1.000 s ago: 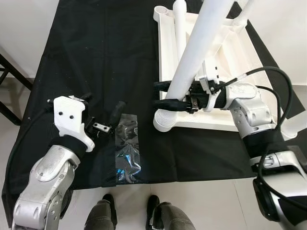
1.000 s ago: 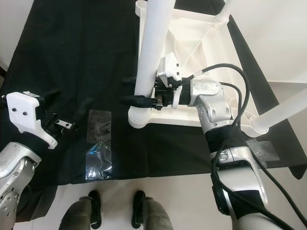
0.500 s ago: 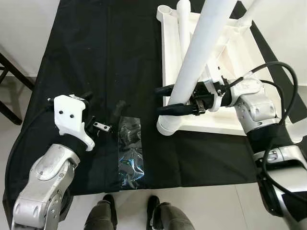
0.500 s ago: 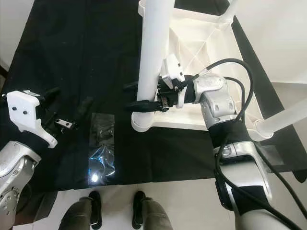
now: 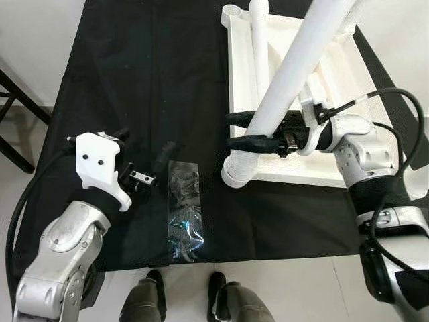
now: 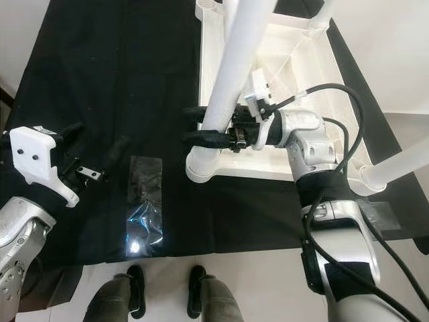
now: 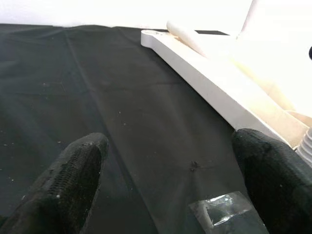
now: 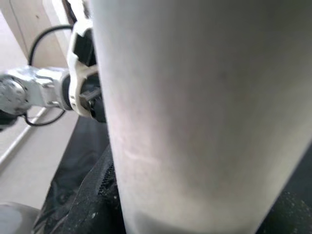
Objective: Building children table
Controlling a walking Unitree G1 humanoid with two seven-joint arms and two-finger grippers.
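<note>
A white children's table point(image 5: 236, 80) lies upside down on a black cloth point(image 5: 147, 74). One white table leg point(image 5: 295, 74) stands tilted in the near-left corner socket point(image 5: 236, 176). My right gripper point(image 5: 234, 131) is shut on that leg low down, one black finger on each side. In the right wrist view the leg point(image 8: 195, 112) is seen very close. My left gripper point(image 5: 144, 151) hovers open over the cloth to the left, just beside an empty clear plastic bag point(image 5: 182, 208). The left wrist view shows its two fingertips point(image 7: 73, 180) apart, with the bag point(image 7: 224, 209) below.
A second white leg point(image 5: 258, 40) lies inside the upturned table, and another leg point(image 6: 402, 161) sticks out at the right. A person's shoes point(image 5: 151, 295) stand at the cloth's near edge. A dark furniture leg point(image 5: 13, 87) is at the far left.
The held leg now leans further to the right, and my right gripper has shifted slightly right with it. The left arm has stayed put.
</note>
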